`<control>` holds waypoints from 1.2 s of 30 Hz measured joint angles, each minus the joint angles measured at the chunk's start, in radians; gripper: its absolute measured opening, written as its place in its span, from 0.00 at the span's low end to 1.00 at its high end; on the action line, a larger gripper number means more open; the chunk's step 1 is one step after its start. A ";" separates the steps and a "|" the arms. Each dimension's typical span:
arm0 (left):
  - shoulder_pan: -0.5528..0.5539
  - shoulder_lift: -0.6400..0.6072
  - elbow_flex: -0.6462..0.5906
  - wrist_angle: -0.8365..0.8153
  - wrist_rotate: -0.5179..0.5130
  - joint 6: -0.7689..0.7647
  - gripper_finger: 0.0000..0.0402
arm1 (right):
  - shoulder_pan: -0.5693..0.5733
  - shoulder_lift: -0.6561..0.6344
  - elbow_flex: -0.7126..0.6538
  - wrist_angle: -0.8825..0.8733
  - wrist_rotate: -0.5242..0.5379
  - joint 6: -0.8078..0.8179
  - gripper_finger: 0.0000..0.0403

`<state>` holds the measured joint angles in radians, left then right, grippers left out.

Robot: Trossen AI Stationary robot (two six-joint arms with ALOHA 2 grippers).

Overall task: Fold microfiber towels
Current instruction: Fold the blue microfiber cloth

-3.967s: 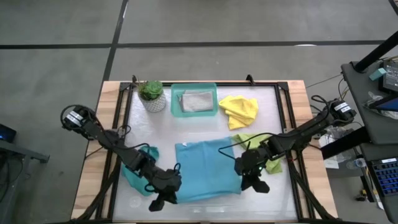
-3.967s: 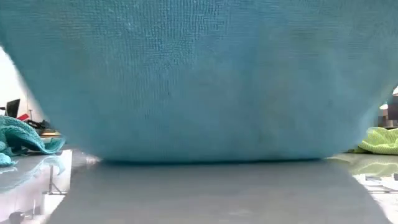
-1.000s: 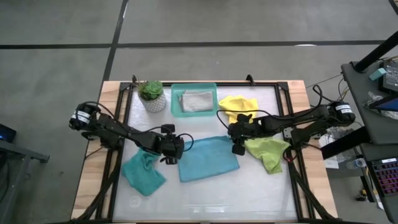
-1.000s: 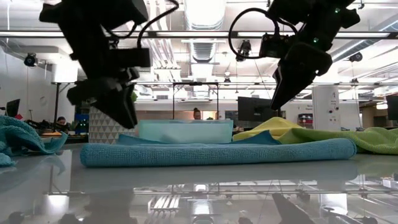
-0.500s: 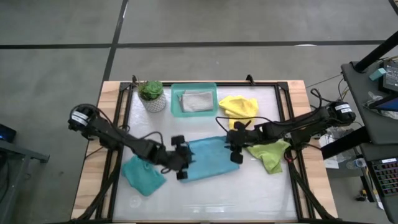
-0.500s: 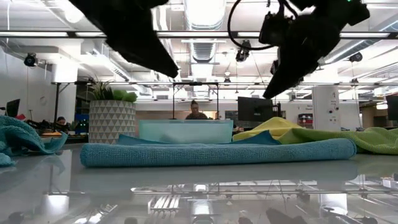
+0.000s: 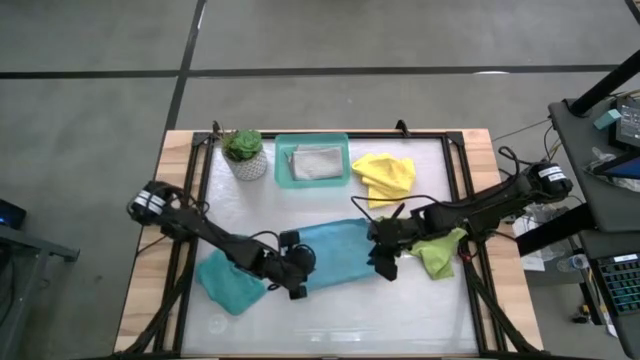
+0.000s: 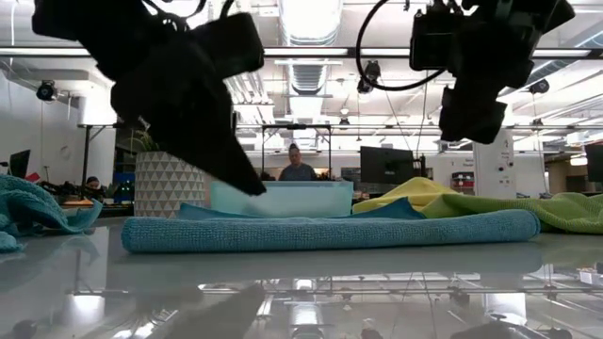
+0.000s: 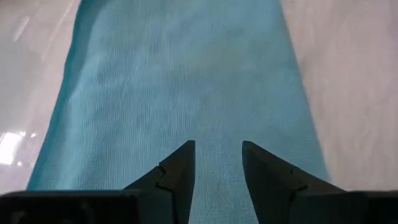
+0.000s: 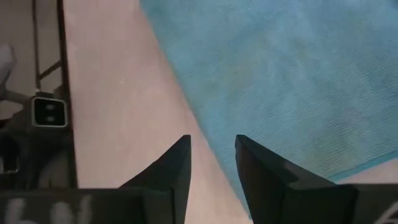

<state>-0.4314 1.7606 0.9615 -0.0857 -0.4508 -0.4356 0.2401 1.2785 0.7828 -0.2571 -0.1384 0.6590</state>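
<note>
1. We judge one fold of the teal towel (image 7: 335,253) done; a second fold probably comes next, which calls for both grippers to pinch its ends.
2. Our left gripper (image 9: 216,167) hangs over the towel's left end, fingers spread, holding nothing.
3. Our right gripper (image 10: 211,163) hovers at the right edge, likewise spread and empty.
4. The towel lies mid-table as a flat, smooth band, its near edge rolled.

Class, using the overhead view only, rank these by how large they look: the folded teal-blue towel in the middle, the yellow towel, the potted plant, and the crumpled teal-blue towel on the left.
1. Folded teal-blue microfiber towel.
2. Crumpled teal-blue towel.
3. Crumpled yellow towel.
4. Small green plant in its white pot.
</note>
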 joint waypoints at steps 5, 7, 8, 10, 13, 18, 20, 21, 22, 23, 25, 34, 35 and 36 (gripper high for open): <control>0.008 0.034 -0.012 -0.012 -0.019 -0.004 0.29 | 0.004 0.000 -0.001 -0.022 0.108 -0.061 0.28; 0.013 0.044 -0.015 -0.010 -0.032 -0.004 0.29 | 0.004 0.000 -0.003 -0.037 0.170 -0.100 0.26; 0.017 0.049 -0.017 -0.009 -0.032 -0.004 0.29 | 0.004 0.000 -0.006 -0.037 0.207 -0.112 0.25; 0.027 0.065 -0.021 -0.011 -0.032 -0.004 0.29 | 0.004 0.000 -0.013 -0.038 0.275 -0.132 0.23; 0.041 0.078 -0.022 -0.004 -0.038 -0.007 0.29 | 0.004 0.000 -0.018 -0.037 0.348 -0.159 0.19; 0.055 0.074 -0.031 -0.019 -0.038 -0.006 0.29 | 0.004 0.000 -0.025 -0.001 0.375 -0.210 0.15; 0.057 0.067 -0.031 -0.048 -0.042 -0.004 0.29 | 0.004 0.000 -0.025 0.024 0.375 -0.222 0.15; 0.058 0.064 -0.031 -0.065 -0.043 -0.004 0.29 | 0.004 0.000 -0.025 0.033 0.375 -0.227 0.15; 0.058 0.058 -0.031 -0.087 -0.045 -0.004 0.29 | 0.004 0.000 -0.025 0.040 0.375 -0.229 0.15; 0.059 0.054 -0.032 -0.111 -0.045 -0.004 0.29 | 0.004 0.000 -0.025 0.047 0.375 -0.233 0.15; 0.059 0.043 -0.032 -0.151 -0.047 -0.006 0.29 | 0.004 0.000 -0.025 0.063 0.375 -0.244 0.15; 0.054 -0.013 -0.010 -0.167 -0.009 -0.004 0.29 | -0.021 0.000 -0.018 0.039 0.262 -0.050 0.25; 0.052 -0.016 -0.005 -0.165 0.001 -0.004 0.29 | -0.020 0.000 -0.018 0.034 0.260 -0.050 0.28; 0.048 -0.020 -0.002 -0.160 0.016 -0.004 0.29 | -0.019 0.000 -0.018 0.024 0.254 -0.049 0.31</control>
<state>-0.3833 1.7402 0.9592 -0.2457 -0.4348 -0.4397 0.2207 1.2789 0.7647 -0.2333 0.1158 0.6105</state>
